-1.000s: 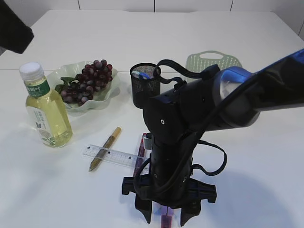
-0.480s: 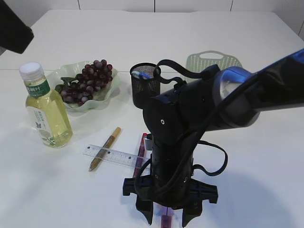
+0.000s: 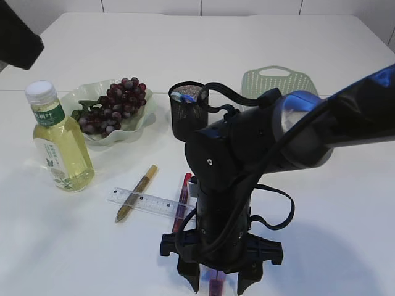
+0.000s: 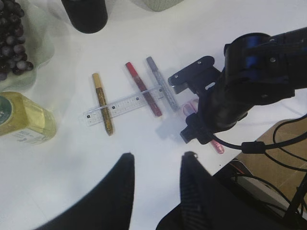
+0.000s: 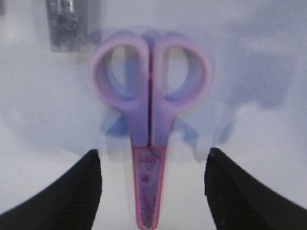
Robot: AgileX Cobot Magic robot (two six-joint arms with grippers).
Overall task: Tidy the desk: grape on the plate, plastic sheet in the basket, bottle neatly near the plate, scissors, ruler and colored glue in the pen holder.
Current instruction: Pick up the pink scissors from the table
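The right gripper (image 3: 217,285) hangs low over the table (image 3: 321,203) with its two black fingers (image 5: 81,191) wide apart. It holds nothing. The scissors (image 5: 151,124) lie flat right under it, between the fingers, with round purple plastic handles and a pink see-through cover on the blades. They are shut.

Just behind the gripper lie three thin glue sticks, a red one (image 4: 143,88), a grey one (image 4: 161,83) and a gold one (image 4: 103,103), with a clear flat ruler (image 4: 122,103) across them. These crowd that side. The near table edge is close in front of the gripper. To its right the white table is bare and smooth.

Farther back stand a black mesh pen holder (image 3: 188,110), a wavy pale plate (image 3: 86,98) with dark grapes (image 3: 114,105), a bottle (image 3: 58,139) of yellow drink with a white cap, and a green basket (image 3: 278,79) with little holes.

The left gripper (image 4: 156,165) is up high over the table, partly open, holding nothing.
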